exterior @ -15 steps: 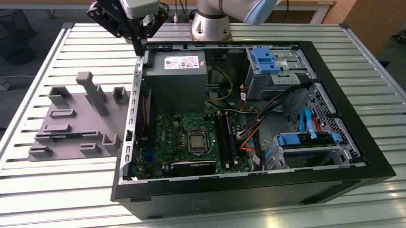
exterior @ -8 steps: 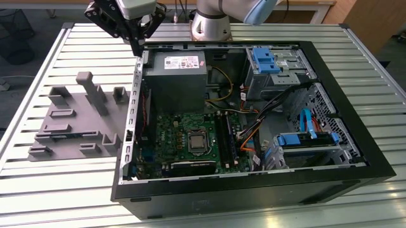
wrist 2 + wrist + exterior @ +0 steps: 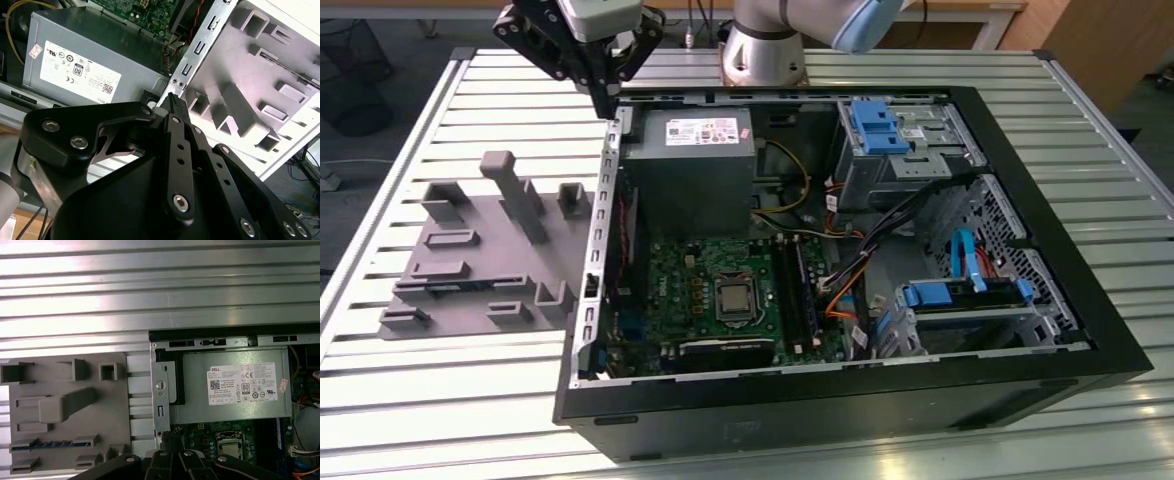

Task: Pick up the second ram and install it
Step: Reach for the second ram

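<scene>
The second ram [image 3: 50, 444], a thin bluish-green stick, lies in a slot of the grey fixture [image 3: 65, 405] in the first wrist view. My gripper [image 3: 606, 104] hangs above the back corner of the open computer case [image 3: 854, 395], on the exterior view's left, between the fixture [image 3: 467, 240] and the power supply [image 3: 694, 170]. Its black fingers [image 3: 175, 145] meet at the tips with nothing between them, so the gripper [image 3: 172, 97] is shut and empty. It is well apart from the ram. The long black memory slots [image 3: 794, 290] lie on the green motherboard [image 3: 707, 290] inside the case.
The case lies on a slatted metal table [image 3: 440, 400]. Inside are a grey power supply [image 3: 230, 385], blue drive brackets [image 3: 874, 125], and orange and black cables [image 3: 847, 290]. The arm's base [image 3: 761, 50] stands behind the case. The fixture has several upright posts [image 3: 520, 200].
</scene>
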Available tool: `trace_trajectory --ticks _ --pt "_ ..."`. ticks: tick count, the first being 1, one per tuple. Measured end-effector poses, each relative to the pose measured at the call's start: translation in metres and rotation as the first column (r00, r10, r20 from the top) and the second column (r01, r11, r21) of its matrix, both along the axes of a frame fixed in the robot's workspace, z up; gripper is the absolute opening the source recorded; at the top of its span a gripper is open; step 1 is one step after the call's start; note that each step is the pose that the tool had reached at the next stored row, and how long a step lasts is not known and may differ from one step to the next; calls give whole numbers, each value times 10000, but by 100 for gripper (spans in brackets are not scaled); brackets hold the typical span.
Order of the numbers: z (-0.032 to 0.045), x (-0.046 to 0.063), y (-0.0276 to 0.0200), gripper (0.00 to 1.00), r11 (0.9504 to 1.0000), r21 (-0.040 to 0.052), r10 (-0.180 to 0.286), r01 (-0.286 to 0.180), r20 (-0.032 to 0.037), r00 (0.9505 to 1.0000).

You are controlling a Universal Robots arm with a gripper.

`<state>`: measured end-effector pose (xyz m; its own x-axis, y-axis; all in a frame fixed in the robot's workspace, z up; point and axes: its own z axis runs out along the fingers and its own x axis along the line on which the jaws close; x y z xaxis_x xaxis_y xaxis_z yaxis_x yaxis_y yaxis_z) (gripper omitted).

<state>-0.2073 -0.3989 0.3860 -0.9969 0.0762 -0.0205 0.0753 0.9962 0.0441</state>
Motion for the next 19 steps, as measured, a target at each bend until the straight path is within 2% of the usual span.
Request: trace_trajectory --ticks 19 --pt "-14 -98 0 11 10000 0 0 0 -8 10000"
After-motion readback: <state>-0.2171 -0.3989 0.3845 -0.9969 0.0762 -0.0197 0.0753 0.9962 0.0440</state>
